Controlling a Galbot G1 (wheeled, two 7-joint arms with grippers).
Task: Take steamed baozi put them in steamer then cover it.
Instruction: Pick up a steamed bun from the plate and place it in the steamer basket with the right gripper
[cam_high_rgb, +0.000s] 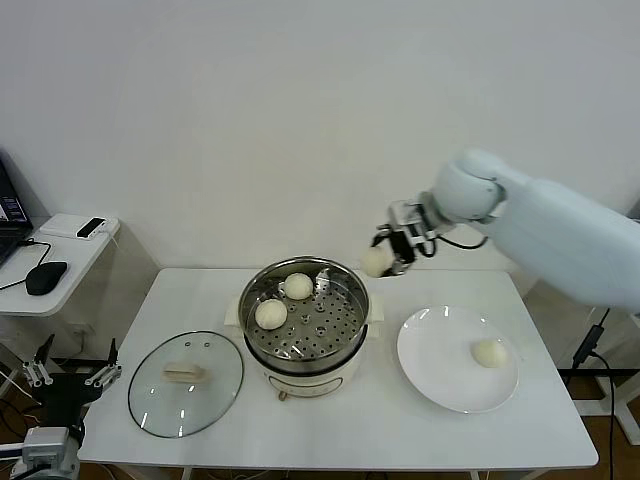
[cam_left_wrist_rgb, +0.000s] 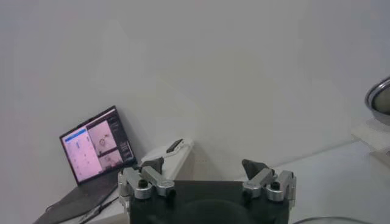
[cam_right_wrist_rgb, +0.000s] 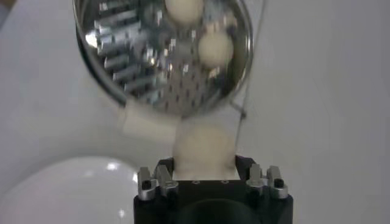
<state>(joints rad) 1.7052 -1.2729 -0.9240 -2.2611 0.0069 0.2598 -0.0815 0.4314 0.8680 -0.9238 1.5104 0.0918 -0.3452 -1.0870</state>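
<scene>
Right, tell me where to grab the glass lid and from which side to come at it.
Take the glass lid by the cream handle at its centre, coming straight down from above. It lies flat on the table, handle up, and the raised block is the only part fingers can close across; the rim sits flush on the surface. The left gripper, open beside it, is nearest.
</scene>
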